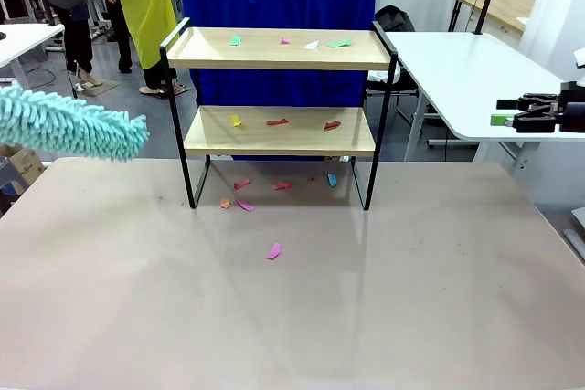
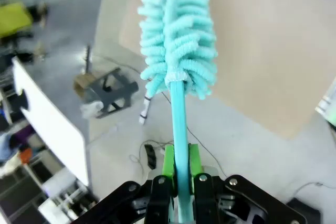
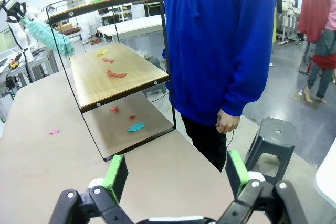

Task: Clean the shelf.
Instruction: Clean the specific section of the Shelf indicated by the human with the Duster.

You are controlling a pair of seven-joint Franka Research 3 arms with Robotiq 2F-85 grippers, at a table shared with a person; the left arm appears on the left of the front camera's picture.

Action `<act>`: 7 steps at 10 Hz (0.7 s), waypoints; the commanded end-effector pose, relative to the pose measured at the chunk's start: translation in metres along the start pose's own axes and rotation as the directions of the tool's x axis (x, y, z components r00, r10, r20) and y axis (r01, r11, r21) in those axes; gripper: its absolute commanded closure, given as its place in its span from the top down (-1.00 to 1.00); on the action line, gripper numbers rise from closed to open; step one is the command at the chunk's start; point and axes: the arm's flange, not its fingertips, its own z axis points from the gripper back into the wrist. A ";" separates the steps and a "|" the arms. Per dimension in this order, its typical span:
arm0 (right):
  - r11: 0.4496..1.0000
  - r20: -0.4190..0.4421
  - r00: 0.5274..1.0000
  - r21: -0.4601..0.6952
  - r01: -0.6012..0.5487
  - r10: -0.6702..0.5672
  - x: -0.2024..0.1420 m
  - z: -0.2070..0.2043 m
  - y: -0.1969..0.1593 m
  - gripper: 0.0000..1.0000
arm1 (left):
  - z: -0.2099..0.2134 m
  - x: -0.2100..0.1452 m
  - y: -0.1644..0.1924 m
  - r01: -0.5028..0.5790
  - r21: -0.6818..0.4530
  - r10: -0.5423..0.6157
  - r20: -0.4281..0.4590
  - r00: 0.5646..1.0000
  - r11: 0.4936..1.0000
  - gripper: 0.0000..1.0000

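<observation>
My left jaws are closed on the thin turquoise handle point(image 2: 179, 124) of a fluffy duster point(image 1: 78, 127), with the green pads point(image 2: 169, 163) pressing it from both sides. I grip it low on the handle, I think so that the soft head can reach far in front of me and go between the boards without my arm hitting the black frame. The head hangs in the air to the left of the shelf point(image 1: 279, 98), near it but not touching, at about the height of the lower board point(image 1: 274, 131). The shelf stands at the far middle of the bench point(image 1: 274, 317), and a person point(image 3: 220, 40) in a blue top stands just behind it. My right jaws are wide open and hold nothing. They wait off the right side of the bench, well apart from the shelf, probably so that the way stays free for the sweeping. The shelf carries small paper scraps point(image 1: 277, 121): four on the upper board point(image 1: 274, 59), in green, pink and white, and three on the lower board, one yellow and two red. More scraps lie on the bench under the shelf, and one pink piece lies a little in front of it. From this I judge the cleaning is not yet begun.
</observation>
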 end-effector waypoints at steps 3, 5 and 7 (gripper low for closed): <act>1.000 0.003 1.000 0.001 -0.004 0.004 0.002 -0.001 0.000 1.00 | 0.029 0.013 -0.035 0.392 -0.157 -0.388 0.055 0.920 0.907 -0.74; 1.000 0.003 1.000 0.001 -0.004 0.004 0.002 -0.001 0.000 1.00 | 0.022 0.038 -0.048 0.490 -0.216 -0.480 0.100 0.871 0.844 -0.74; 1.000 0.003 1.000 0.001 -0.004 0.004 0.002 -0.001 0.000 1.00 | 0.010 0.055 -0.046 0.455 -0.282 -0.431 0.146 0.890 0.845 -0.74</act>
